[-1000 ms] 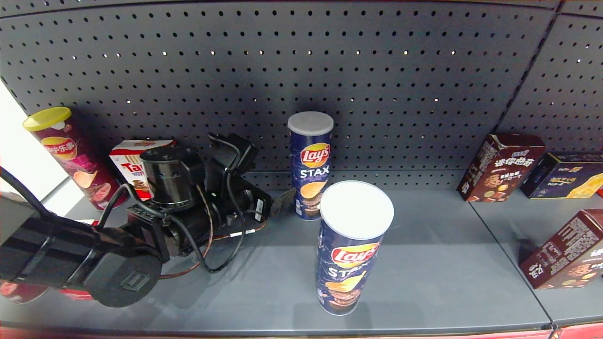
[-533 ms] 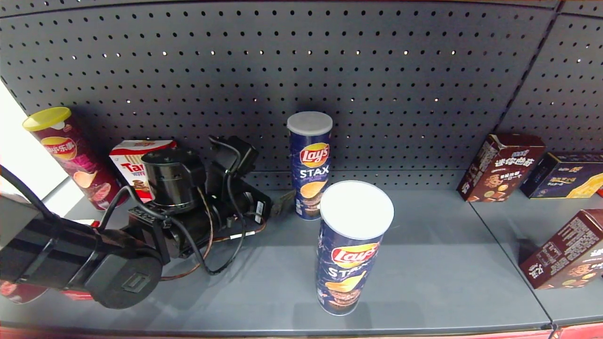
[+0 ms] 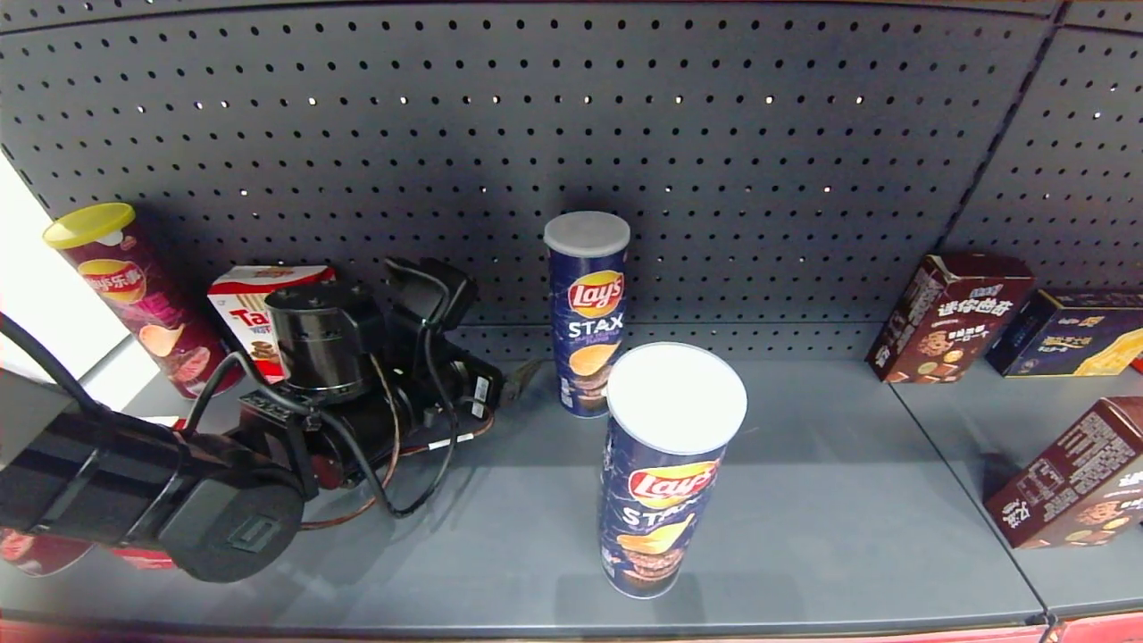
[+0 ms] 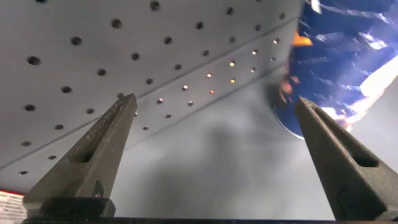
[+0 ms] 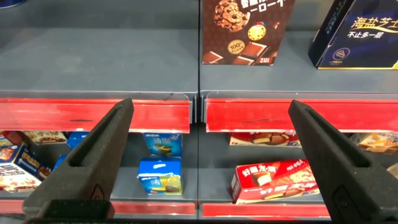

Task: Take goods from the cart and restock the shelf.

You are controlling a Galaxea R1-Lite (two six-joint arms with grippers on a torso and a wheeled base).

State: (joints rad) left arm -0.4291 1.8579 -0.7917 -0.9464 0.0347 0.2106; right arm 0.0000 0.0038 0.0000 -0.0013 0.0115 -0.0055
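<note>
- The left gripper (image 4: 214, 102) lay low over the grey shelf (image 3: 830, 500), its fingers spread apart with nothing between them.
- The rear blue chip can (image 3: 587, 313) stood just beside its fingertips at about 3 o'clock. It was upright, long axis vertical, close to the pegboard (image 3: 714, 134). The left arm was much the nearer.
- The front blue chip can (image 3: 665, 464), white-lidded unlike the rear one, stood upright at 5 o'clock from it.
- The right gripper (image 5: 211, 104) hung spread and empty before a lower shelf (image 5: 99, 62).
</note>
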